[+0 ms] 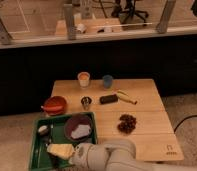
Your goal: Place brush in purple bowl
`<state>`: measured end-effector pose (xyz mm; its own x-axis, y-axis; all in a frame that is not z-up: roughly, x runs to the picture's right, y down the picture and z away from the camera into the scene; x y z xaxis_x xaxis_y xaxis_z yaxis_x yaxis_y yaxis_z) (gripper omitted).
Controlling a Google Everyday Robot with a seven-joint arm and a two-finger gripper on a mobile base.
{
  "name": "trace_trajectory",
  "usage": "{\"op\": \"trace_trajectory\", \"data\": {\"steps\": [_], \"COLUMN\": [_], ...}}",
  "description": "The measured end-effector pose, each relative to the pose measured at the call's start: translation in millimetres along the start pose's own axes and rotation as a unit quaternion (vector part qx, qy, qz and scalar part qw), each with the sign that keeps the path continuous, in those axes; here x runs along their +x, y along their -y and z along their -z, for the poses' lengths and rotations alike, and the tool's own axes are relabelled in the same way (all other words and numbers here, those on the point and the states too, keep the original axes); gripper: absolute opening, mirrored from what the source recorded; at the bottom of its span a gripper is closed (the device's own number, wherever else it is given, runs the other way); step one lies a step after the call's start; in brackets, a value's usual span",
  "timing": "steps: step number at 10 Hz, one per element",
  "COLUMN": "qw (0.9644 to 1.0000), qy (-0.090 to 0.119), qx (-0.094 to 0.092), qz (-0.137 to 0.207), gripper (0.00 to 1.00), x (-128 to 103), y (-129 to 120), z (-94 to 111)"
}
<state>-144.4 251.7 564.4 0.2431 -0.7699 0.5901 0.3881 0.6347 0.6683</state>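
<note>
Claw point(59, 150) well above near-right edge of green tray point(36, 156), fingers apart, nothing visibly held. Brush point(43, 130) lies in tray, left of purple bowl point(68, 126). Bowl sits in tray's far-right corner.

The tabletop point(147, 107) is light natural wood with a small black mark near its front right corner. At the front left corner, the tray point(38, 150) is bright green. Inside it, the purple bowl point(72, 125) is dull purple-maroon with a pale whitish patch within. The brush point(42, 130) shows a whitish head. The claw point(59, 150), over the tray's front portion, is pale grey-white. The arm point(109, 157) is pale grey-white. At the left edge, the second bowl point(54, 105) is red-orange. The metal cup point(86, 102) is dark silver. Near the rear edge, one cup point(83, 78) is tan-orange and the other cup point(108, 81) is blue. The banana point(127, 96) is yellow, the block point(108, 99) is black and the cluster point(127, 123) is dark reddish-brown.
</note>
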Motion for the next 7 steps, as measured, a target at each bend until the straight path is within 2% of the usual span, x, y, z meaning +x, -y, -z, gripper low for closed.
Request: {"op": "trace_trajectory", "data": {"steps": [1, 2, 3, 4, 5, 7], "qw": [0.9995, 0.9988, 0.999, 0.9995, 0.9991, 0.997], "qy": [-0.011, -0.017, -0.009, 0.002, 0.012, 0.028], "qx": [0.03, 0.045, 0.043, 0.021, -0.012, -0.047], "qz": [0.003, 0.004, 0.011, 0.026, 0.039, 0.055], "gripper": [0.8, 0.8, 0.8, 0.8, 0.8, 0.8], "x": [-3, -5, -7, -7, -6, 1], "y": [3, 4, 5, 5, 6, 6], "z": [3, 5, 2, -2, -10, -30]}}
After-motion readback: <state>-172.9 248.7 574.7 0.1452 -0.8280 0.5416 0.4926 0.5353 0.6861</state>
